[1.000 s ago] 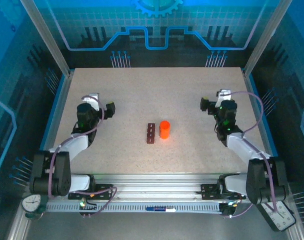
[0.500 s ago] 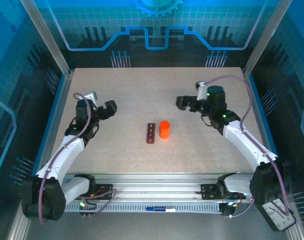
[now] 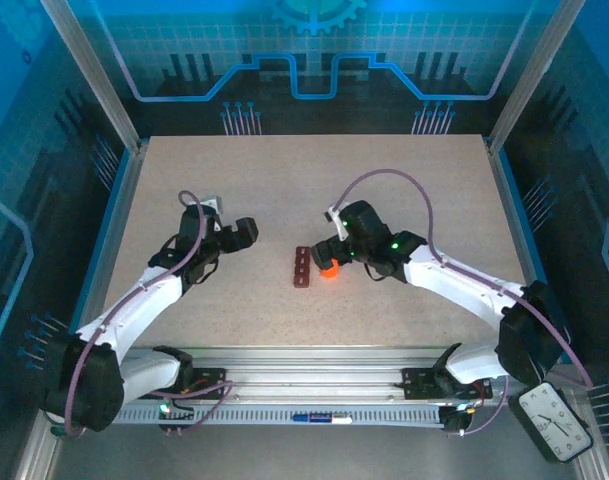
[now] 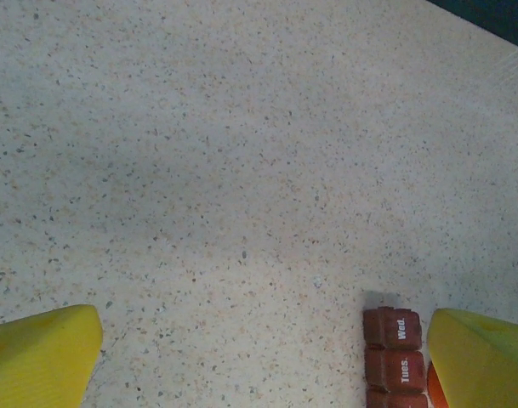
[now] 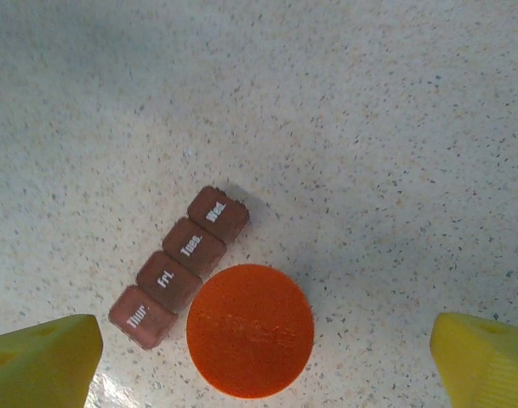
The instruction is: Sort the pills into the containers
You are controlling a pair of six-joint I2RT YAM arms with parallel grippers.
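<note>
The containers point(image 3: 302, 267) are a dark reddish-brown strip of several lidded compartments lying at the table's middle, labelled Wed, Tues, Fri and Thur in the right wrist view point(image 5: 179, 267). An orange capped bottle point(image 3: 328, 268) stands upright against the strip's right side. My right gripper point(image 3: 336, 246) hovers open above the bottle point(image 5: 250, 330), one yellow finger on each side and well apart from it. My left gripper point(image 3: 246, 232) is open over bare table left of the strip, whose end point(image 4: 396, 357) sits by its right fingertip point(image 4: 484, 357). No pills are in view.
The speckled table point(image 3: 304, 180) is bounded by an aluminium frame with blue walls behind and at the sides. The rail point(image 3: 304, 375) carrying the arm bases runs along the near edge.
The right arm has swung left from the table's right side to above the bottle. The left arm has stretched right toward the strip. Both grippers stayed open; strip and bottle have not moved.
</note>
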